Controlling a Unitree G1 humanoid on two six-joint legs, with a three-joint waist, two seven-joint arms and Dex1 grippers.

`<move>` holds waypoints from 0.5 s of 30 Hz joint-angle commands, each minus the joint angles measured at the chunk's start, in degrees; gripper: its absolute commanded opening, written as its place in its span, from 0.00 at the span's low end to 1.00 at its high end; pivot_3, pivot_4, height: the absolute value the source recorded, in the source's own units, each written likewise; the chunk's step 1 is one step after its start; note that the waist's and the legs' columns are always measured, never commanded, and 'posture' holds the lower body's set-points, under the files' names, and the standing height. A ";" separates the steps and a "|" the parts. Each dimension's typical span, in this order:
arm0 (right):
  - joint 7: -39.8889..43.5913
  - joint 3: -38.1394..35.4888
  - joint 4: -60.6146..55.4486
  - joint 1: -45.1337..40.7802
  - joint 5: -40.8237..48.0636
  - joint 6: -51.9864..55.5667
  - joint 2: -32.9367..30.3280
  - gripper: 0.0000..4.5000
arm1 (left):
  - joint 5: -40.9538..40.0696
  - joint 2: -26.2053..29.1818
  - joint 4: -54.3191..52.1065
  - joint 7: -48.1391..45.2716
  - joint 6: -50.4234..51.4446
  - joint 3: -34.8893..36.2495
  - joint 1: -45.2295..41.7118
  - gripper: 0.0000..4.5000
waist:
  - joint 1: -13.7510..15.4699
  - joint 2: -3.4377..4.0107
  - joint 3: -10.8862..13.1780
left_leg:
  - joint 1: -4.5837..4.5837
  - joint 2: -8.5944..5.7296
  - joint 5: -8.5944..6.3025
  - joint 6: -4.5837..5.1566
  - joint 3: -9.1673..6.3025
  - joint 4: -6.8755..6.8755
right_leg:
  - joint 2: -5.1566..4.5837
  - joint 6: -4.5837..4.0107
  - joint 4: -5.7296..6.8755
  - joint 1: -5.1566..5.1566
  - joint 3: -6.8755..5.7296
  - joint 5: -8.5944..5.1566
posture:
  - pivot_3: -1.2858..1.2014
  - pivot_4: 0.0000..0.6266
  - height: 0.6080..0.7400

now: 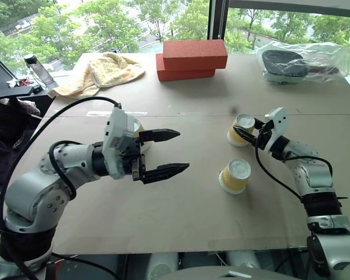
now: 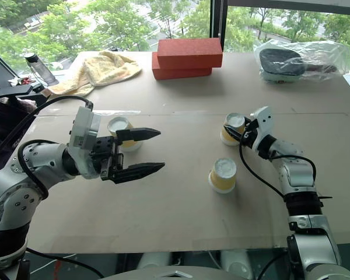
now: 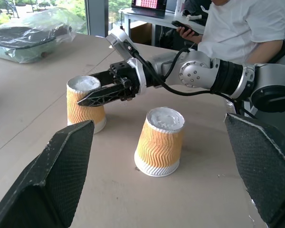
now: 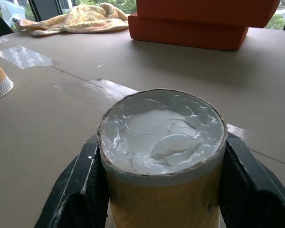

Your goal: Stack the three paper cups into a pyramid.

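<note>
Three yellow ribbed paper cups stand upside down on the brown table [image 1: 181, 216]. My right gripper [image 1: 241, 132] is shut on the far right cup [image 1: 244, 122]; in the right wrist view its black fingers [image 4: 80, 190] press both sides of that cup [image 4: 161, 156]. A second cup [image 1: 235, 176] stands free just in front of it, toward me. The third cup [image 2: 119, 125] stands to the left, partly hidden behind my left gripper [image 1: 184, 151]. That gripper hangs open above the table, pointing right toward the two cups, with nothing between its fingers.
Two stacked red bricks [image 1: 192, 58] lie at the back centre, a yellow towel [image 1: 102, 71] at the back left and a clear plastic bag with something dark inside [image 1: 303, 61] at the back right. A person [image 3: 247, 23] sits beyond the table's right side.
</note>
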 commanded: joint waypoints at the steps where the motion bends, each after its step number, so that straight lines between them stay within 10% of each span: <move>1: -0.02 -2.38 -3.45 -0.24 1.00 -1.71 -0.47 0.48 | -0.31 0.60 -1.12 -0.80 -0.81 0.69 -0.04 1.00 | 0.00 0.00 0.00 | 0.00 0.00 0.00 0.00 0.00 0.00 | 0.00 0.00 0.00 0.00 0.00 0.00 | 0.52 0.24 0.93; 15: 8.01 -13.44 -29.63 31.87 9.88 0.27 -11.34 0.48 | 0.93 1.24 0.08 -3.99 -1.32 -0.45 0.14 1.00 | 0.37 0.03 0.05 | 0.04 -0.02 -0.05 0.08 -0.04 -0.06 | -0.03 0.01 -0.05 0.07 0.03 -0.01 | 0.52 0.24 0.93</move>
